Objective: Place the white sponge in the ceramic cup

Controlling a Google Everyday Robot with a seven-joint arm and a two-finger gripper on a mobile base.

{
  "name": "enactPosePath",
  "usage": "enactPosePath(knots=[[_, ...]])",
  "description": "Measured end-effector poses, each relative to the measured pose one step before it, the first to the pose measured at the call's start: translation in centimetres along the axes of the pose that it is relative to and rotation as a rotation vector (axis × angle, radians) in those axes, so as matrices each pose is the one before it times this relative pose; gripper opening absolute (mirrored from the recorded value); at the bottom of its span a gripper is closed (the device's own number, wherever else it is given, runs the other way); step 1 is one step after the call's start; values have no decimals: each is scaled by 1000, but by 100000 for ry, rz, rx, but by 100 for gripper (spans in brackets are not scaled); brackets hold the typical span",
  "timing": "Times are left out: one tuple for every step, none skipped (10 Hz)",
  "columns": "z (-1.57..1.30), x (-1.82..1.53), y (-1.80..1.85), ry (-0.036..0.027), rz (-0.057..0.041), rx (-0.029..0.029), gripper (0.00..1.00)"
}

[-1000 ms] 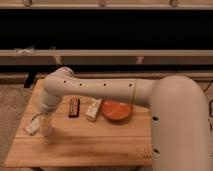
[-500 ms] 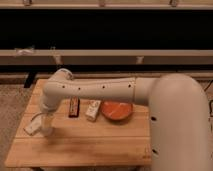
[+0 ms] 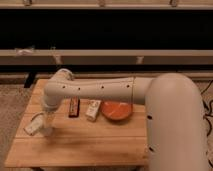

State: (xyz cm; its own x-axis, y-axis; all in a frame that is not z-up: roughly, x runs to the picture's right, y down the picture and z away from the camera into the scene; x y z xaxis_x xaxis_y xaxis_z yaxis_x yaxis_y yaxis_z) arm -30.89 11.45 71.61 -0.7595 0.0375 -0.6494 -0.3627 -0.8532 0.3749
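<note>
We see the gripper (image 3: 44, 125) near the tabletop's (image 3: 100, 145) left edge, beside the cup (image 3: 34, 125); sponge and grip state unclear.

A: What is the arm (image 3: 125, 90) like?
B: Thick, smooth, cream-white tubes, with a bulky rounded elbow at the right.
A: Any markings?
B: A row of small dark dots along the forearm. The gripper (image 3: 44, 126), at the table's left, looks pale and translucent.
</note>
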Motion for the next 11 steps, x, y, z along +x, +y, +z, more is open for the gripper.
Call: enactPosePath(knots=[[116, -19, 372, 83, 57, -552, 80], [102, 23, 294, 1, -134, -374, 80], [133, 87, 429, 62, -747, -487, 80], [136, 59, 527, 91, -607, -606, 80], [136, 30, 361, -91, -543, -396, 80], [170, 106, 333, 61, -491, -258, 80], [260, 233, 325, 60, -890, -30, 80], [168, 131, 206, 41, -579, -12, 80], [233, 281, 380, 197, -971, -51, 80], [89, 142, 181, 200, -477, -100, 80], [16, 89, 209, 152, -479, -304, 80]])
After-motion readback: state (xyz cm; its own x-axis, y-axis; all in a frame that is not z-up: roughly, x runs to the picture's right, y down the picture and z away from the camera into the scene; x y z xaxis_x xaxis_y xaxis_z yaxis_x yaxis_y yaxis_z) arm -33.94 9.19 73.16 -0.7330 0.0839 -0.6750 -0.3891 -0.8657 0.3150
